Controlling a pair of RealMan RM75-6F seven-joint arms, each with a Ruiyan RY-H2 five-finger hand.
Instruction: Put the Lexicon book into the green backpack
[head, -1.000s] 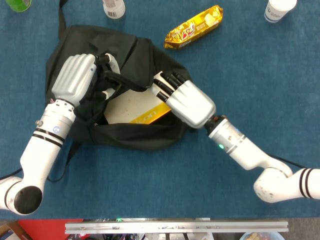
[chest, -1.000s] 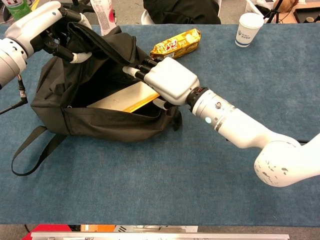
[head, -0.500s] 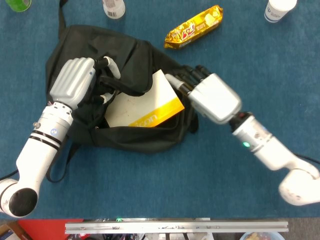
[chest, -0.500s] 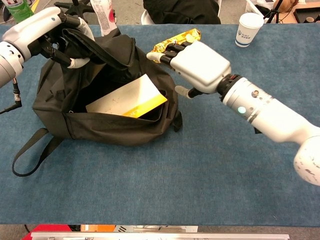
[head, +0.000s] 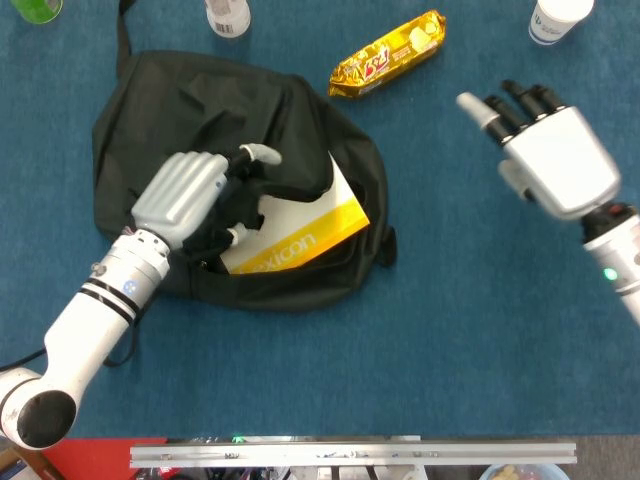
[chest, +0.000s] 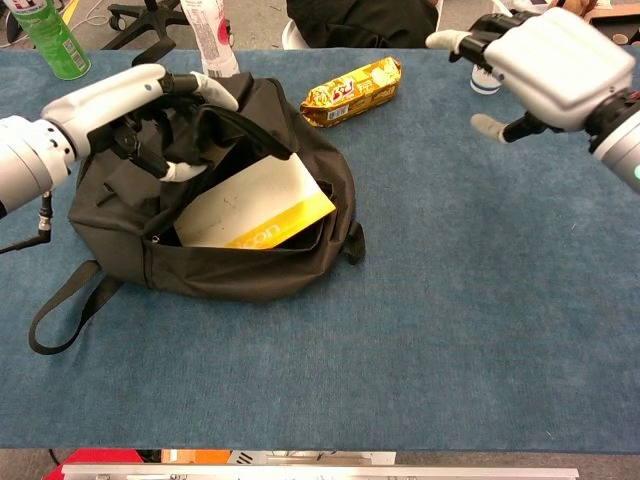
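A dark backpack (head: 200, 110) lies on a blue tabletop (head: 330, 370), its opening facing the robot. The Lexicon book (head: 295, 235), white with a yellow band, sits tilted in the opening, partly inside, one corner poking out past the bag's lip. The left hand (head: 190, 195) reaches in from the lower left, forearm angled up toward the bag, back of the hand facing up; its fingers (chest: 190, 85) are open around the black upper flap of the opening, not gripping it, just beside the book's left edge. The right hand (head: 550, 150) hangs in the air well to the right of the bag, apart from everything, back of the hand toward the head camera, fingers (head: 500, 105) spread and pointing away from the robot, holding nothing. In the chest view the same right hand (chest: 545, 55) sits high at the upper right, thumb out below it. A gold snack packet (head: 388, 53) lies beyond the bag, and a white paper cup (head: 555, 18) stands at the far right edge
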